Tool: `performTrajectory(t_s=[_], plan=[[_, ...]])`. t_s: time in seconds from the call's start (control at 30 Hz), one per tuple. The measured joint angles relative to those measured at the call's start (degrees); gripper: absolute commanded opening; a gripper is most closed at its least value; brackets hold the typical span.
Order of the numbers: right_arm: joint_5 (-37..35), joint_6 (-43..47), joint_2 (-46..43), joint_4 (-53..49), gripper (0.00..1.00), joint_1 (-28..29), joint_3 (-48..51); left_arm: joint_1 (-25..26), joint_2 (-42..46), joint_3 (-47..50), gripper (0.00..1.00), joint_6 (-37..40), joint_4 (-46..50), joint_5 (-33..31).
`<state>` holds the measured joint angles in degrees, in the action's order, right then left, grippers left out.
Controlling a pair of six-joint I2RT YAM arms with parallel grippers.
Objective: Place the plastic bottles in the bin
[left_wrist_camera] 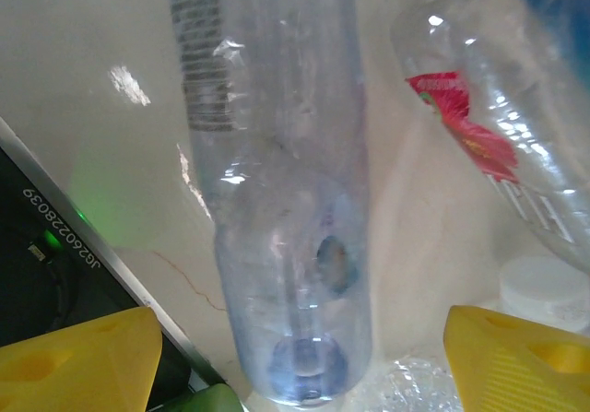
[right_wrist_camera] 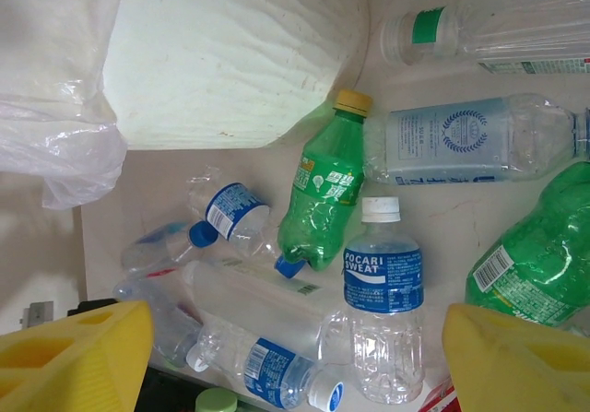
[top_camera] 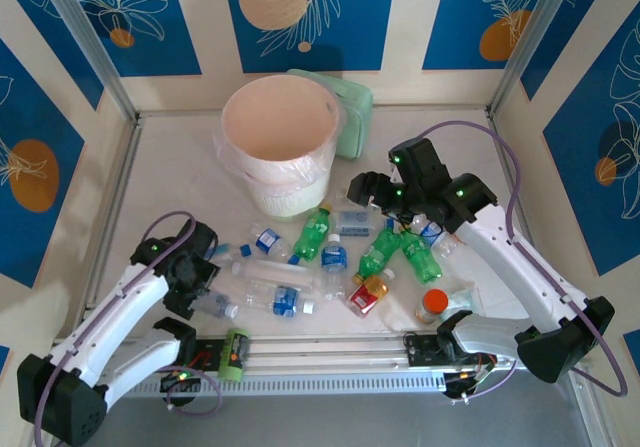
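Observation:
Several plastic bottles lie on the table in front of the bin [top_camera: 280, 142], clear ones with blue labels [top_camera: 333, 259] and green ones [top_camera: 313, 233]. My left gripper [top_camera: 195, 272] hangs low at the left end of the heap. Its yellow fingers [left_wrist_camera: 74, 361] stand wide on either side of a clear bottle [left_wrist_camera: 286, 200], with a gap on each side. My right gripper [top_camera: 372, 189] hovers open to the right of the bin. Below its fingers [right_wrist_camera: 516, 357] lies a blue-labelled bottle [right_wrist_camera: 383, 292], with a green bottle [right_wrist_camera: 323, 195] beside the bin's white wall [right_wrist_camera: 230, 62].
A pale green box [top_camera: 352, 117] leans behind the bin. An orange-capped container [top_camera: 432, 305] and a red-yellow labelled bottle [top_camera: 368, 293] lie near the front rail [top_camera: 330, 352]. Another clear bottle with a red label [left_wrist_camera: 498, 126] lies just right of the left gripper.

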<state>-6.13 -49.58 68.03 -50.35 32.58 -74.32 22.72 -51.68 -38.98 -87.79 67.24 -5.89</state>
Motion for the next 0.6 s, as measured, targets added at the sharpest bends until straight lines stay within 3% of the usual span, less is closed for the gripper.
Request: performTrajectory(t_s=[0.6], plan=[[0.6, -0.2, 0.1, 0.0, 0.82, -0.6, 1.7, 0.0, -8.9, 6.2, 0.7, -0.2, -11.4, 2.9]])
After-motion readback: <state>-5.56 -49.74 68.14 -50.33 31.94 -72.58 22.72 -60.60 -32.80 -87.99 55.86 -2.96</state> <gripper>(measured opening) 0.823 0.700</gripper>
